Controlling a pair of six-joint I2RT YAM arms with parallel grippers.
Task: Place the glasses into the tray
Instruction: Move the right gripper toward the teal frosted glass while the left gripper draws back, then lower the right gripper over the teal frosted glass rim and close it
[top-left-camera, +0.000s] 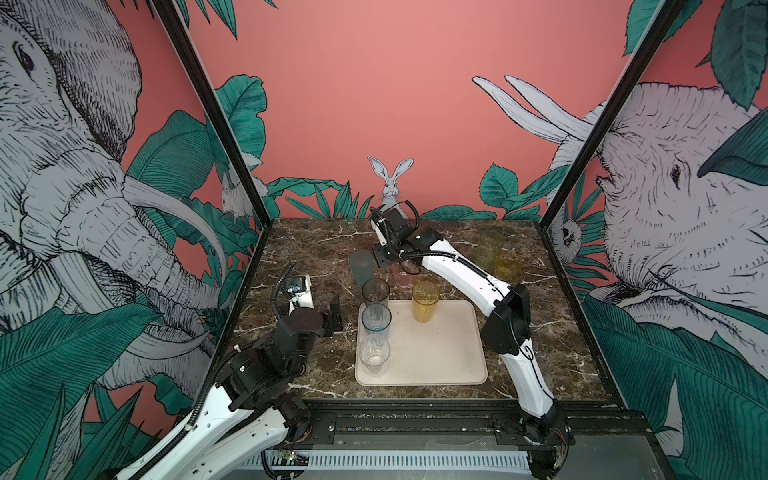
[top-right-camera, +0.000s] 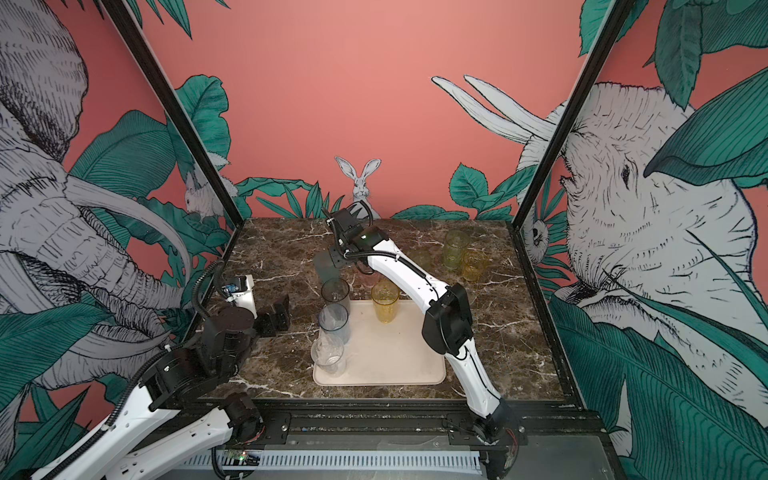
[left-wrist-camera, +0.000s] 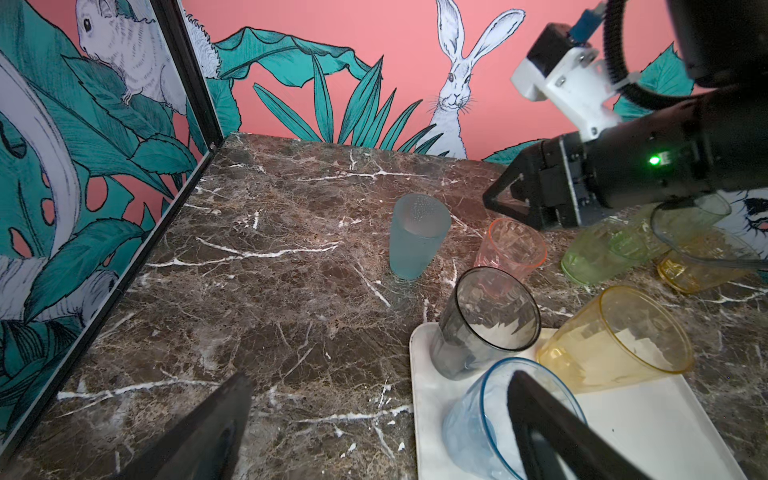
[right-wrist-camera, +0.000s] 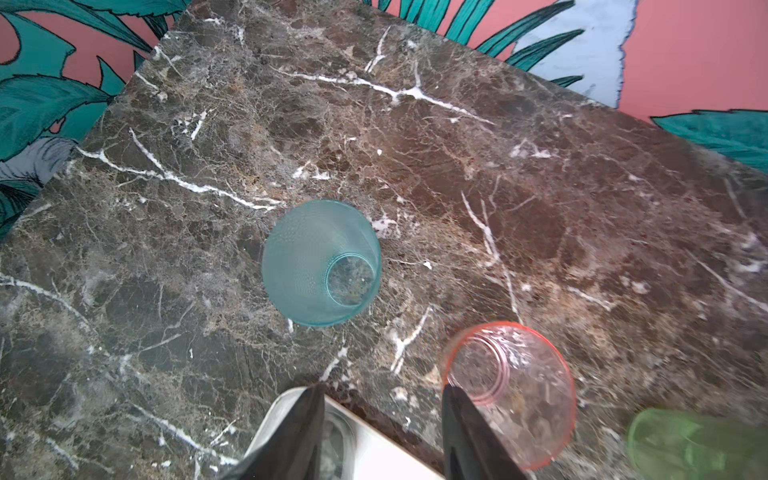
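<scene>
Out at 9 o'clock of the tray (top-left-camera: 440, 349) the left claw (top-left-camera: 334, 313) hangs well up over the counter (top-left-camera: 299, 249), spread wide and empty. Down the tray's 9 o'clock edge stand the grey glass (top-left-camera: 375, 293), the blue glass (top-left-camera: 376, 319) and the clear glass (top-left-camera: 374, 354), with the tall amber glass (top-left-camera: 425, 300) at its 12 o'clock edge. Four in, five to go!

Beyond the tray, the teal glass (right-wrist-camera: 321, 264) stands upright and alone on the counter. The right claw (right-wrist-camera: 383, 387) hovers above it all, part-way open with nothing between its fingers. The teal glass is off around 9 o'clock of it, and the pink glass (right-wrist-camera: 513, 392) sits just beside one finger, toward 5 o'clock. Teal looks like the pick: mouth up, long axis vertical, so the claw only needs a small shift and a straight drop. The right arm is far nearer.

Further toward 3 o'clock wait the green glasses (left-wrist-camera: 598, 253) and the short amber glass (top-left-camera: 505, 268).
</scene>
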